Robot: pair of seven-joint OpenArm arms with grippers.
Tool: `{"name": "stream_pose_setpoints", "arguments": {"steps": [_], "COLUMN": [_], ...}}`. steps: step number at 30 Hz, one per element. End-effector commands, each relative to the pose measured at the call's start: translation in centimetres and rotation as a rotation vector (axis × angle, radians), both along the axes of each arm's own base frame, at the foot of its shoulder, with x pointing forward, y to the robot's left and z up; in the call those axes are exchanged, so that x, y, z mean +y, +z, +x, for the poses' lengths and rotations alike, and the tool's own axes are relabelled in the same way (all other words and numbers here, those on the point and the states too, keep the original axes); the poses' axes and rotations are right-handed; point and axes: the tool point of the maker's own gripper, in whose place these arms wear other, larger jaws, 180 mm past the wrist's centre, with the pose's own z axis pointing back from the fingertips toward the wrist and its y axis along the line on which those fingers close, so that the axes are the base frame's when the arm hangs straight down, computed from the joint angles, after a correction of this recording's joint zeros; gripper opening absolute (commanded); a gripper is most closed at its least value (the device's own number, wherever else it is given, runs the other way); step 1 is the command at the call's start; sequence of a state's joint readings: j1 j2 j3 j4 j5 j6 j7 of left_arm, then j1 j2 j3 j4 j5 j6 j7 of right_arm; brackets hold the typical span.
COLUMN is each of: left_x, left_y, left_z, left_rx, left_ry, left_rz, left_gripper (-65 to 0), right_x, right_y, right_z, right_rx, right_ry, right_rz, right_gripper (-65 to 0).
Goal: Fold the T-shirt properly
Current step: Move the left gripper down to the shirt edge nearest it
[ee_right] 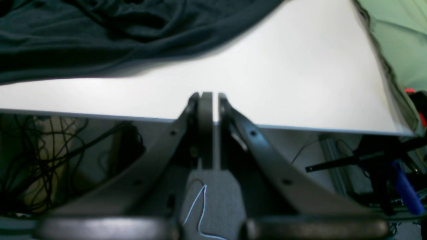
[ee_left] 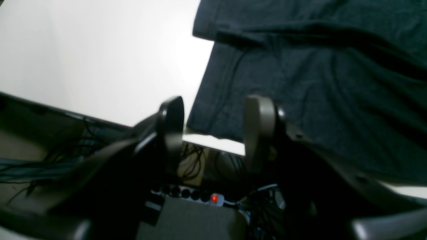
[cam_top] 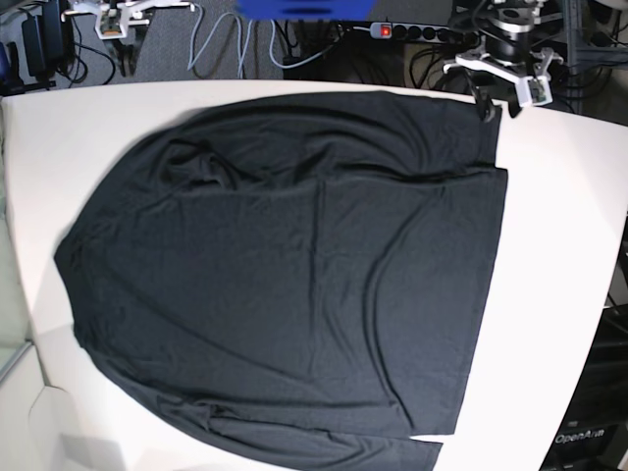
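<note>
T-shirt point(cam_top: 285, 265) flat, lengthwise left-to-right

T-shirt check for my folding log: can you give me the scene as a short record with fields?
shirt: black T-shirt spread on the white table, wrinkled
fold: none made yet, straight edge on the base view's right
left gripper: open, empty, at the table edge by a shirt corner
right gripper: shut, empty, off the shirt
</note>
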State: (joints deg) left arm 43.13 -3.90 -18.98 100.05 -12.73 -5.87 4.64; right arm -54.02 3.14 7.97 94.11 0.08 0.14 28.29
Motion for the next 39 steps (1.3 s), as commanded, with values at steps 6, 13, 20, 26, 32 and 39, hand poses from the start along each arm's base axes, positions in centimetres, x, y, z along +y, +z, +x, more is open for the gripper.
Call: {"name": "stream_pose_setpoints", "arguments": {"steps": [6, 13, 20, 26, 32, 39], "left_x": [0.1, 3.2, 3.4, 3.4, 3.4, 3.7], "left_y": [0.6, 0.5, -0.8, -0.7, -0.6, -3.0], "left_z": [0.2, -1.1, -1.4, -0.6, 0.1, 0.5], "left_rx": [-0.02, -0.011, 0.015, -0.002, -0.01, 0.078], "left_ry": [0.002, 0.119, 0.134, 0.134, 0.133, 0.135], "left_rz": [0.002, 0.032, 0.021, 0.02, 0.02, -0.008], "left_gripper": [-36.5, -36.2, -36.2, -36.2, -36.2, -36.4], "right_x": [-0.1, -0.2, -0.2, -0.2, -0.2, -0.4], "right_y": [0.7, -0.2, -0.2, -0.2, -0.2, -0.2], "right_z": [-0.1, -0.1, 0.4, 0.4, 0.3, 0.2], "right_rx": [-0.023, 0.013, 0.008, 0.008, 0.01, 0.011], "right_ry": [0.006, -0.004, -0.006, -0.006, -0.006, -0.008], "right_rz": [-0.003, 0.0, 0.001, 0.001, 0.001, -0.003], "right_gripper": [-64.8, -64.8, -65.0, -64.9, -64.8, -64.8]}}
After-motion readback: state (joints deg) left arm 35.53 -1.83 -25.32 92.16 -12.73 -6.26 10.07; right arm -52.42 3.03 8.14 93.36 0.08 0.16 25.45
